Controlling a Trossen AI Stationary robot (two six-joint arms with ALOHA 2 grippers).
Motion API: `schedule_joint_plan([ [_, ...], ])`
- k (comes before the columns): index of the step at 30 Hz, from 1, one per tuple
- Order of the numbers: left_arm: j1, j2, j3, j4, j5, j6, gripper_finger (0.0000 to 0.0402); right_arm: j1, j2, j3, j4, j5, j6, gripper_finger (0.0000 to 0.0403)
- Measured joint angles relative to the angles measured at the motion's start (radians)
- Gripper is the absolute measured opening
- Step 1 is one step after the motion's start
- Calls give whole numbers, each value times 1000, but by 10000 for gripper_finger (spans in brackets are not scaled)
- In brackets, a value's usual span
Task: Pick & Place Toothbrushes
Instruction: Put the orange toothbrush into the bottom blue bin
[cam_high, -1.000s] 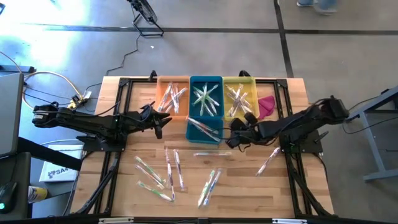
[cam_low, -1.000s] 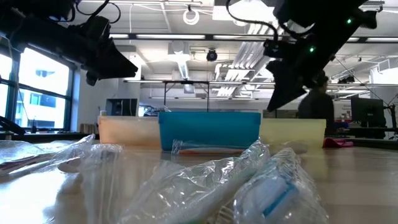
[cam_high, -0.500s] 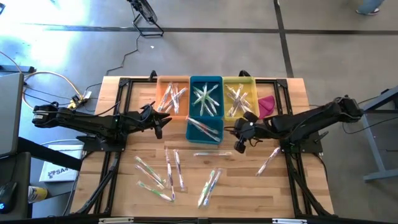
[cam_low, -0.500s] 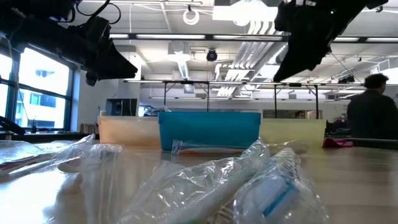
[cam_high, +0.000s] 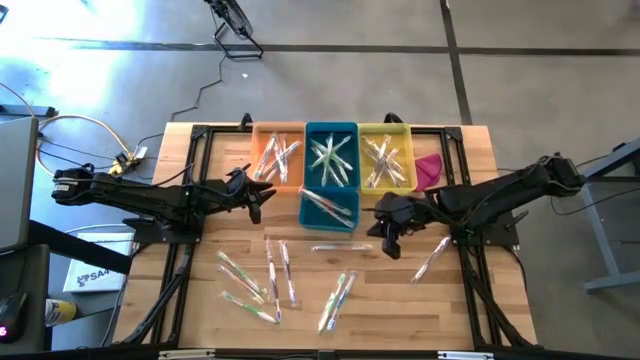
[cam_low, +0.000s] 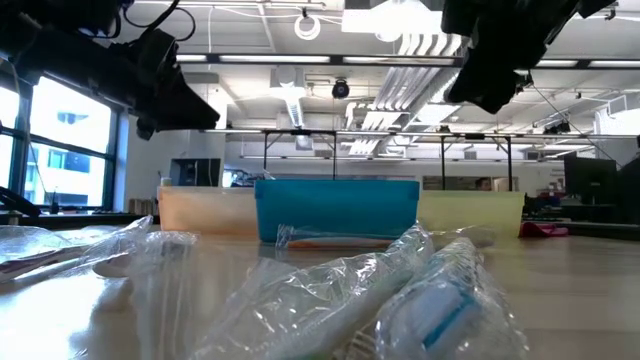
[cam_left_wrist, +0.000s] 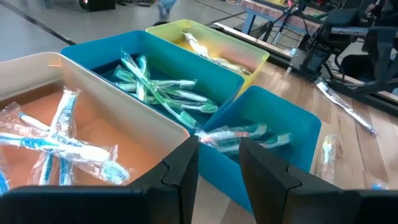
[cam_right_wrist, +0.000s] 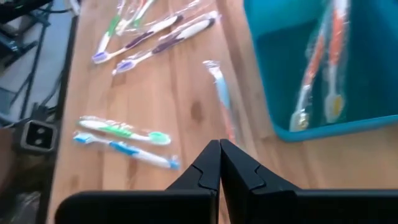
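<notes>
Wrapped toothbrushes (cam_high: 278, 270) lie loose on the near half of the table. One of them (cam_high: 338, 247) lies just near of the small blue bin (cam_high: 328, 208), and another (cam_high: 432, 258) lies to the right. More toothbrushes fill the orange (cam_high: 278, 158), teal (cam_high: 331, 155) and yellow (cam_high: 385, 158) bins. My right gripper (cam_high: 388, 243) is shut and empty, hovering right of the small blue bin above the single toothbrush (cam_right_wrist: 221, 99). My left gripper (cam_high: 258, 197) is open and empty, beside the orange bin's near edge (cam_left_wrist: 124, 118).
A pink cloth (cam_high: 428, 170) lies right of the yellow bin. The four bins stand close together across the far middle of the table. Black frame rails (cam_high: 470, 280) run along both sides of the table. In the low view, crinkled wrappers (cam_low: 400, 290) fill the foreground.
My right gripper has moved from beside the small blue bin's right end toward the table's near edge, and now hangs over the bare wood. The left arm has kept still.
</notes>
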Motion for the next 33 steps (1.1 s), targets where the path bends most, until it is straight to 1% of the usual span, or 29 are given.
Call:
schedule_joint_plan([
  [4,0,0,0,-11,0,0,113,28,0,0,0,113,-1,2],
  [8,0,0,0,-20,0,0,113,72,0,0,0,196,-2,2],
  [15,0,0,0,-19,0,0,113,112,4,15,35,257,-2,2],
  [20,0,0,0,-19,0,0,113,115,52,99,-9,258,-47,2],
  [22,0,0,0,-19,0,0,113,115,84,135,-56,256,-72,2],
  [25,0,0,0,-22,0,0,113,115,132,154,-129,250,-85,2],
  [29,0,0,0,-26,-1,0,113,115,196,154,-196,193,-79,2],
  [33,0,0,0,-26,-1,0,113,115,259,154,-201,148,-40,2],
])
